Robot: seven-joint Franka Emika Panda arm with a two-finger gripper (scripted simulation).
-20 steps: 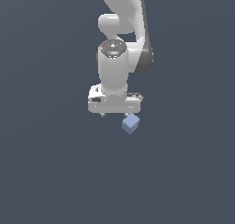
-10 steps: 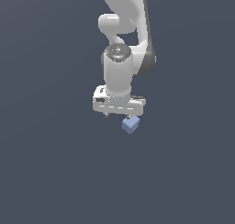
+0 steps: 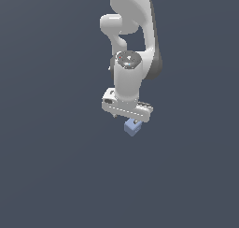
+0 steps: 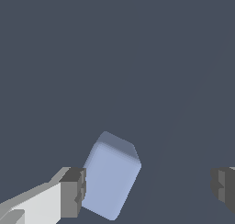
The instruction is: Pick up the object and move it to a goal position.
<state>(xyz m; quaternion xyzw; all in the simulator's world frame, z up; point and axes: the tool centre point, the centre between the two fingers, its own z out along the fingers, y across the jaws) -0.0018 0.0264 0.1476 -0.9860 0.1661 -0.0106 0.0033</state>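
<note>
Clearly, the white arm (image 3: 133, 40) hung down over the flat dark slate surface (image 3: 51, 166), and its wrist pointed towards that surface. At the lower end of the arm sat the gripper (image 3: 132, 121), a white crossbar that was tilted a little, with the end at the exterior view's right lower than the other end. The cube (image 3: 132, 127), light periwinkle-blue and matte with softly rounded edges, was directly under this crossbar and was narrower than it. In the exterior view the top of the cube was partly hidden behind the gripper, so the contact could not be judged from there.

In the wrist view the jaws were spread wide. One dark grey pad (image 4: 73, 193) stood above the cube (image 4: 111, 179), overlapping its edge in this view. The other pad (image 4: 224, 188) was well apart from the cube, with bare surface between them. So the jaws were not pinching the cube. The cube looked turned relative to the pads, with its faces not parallel to them. Whether it rested on the surface could not be told.
</note>
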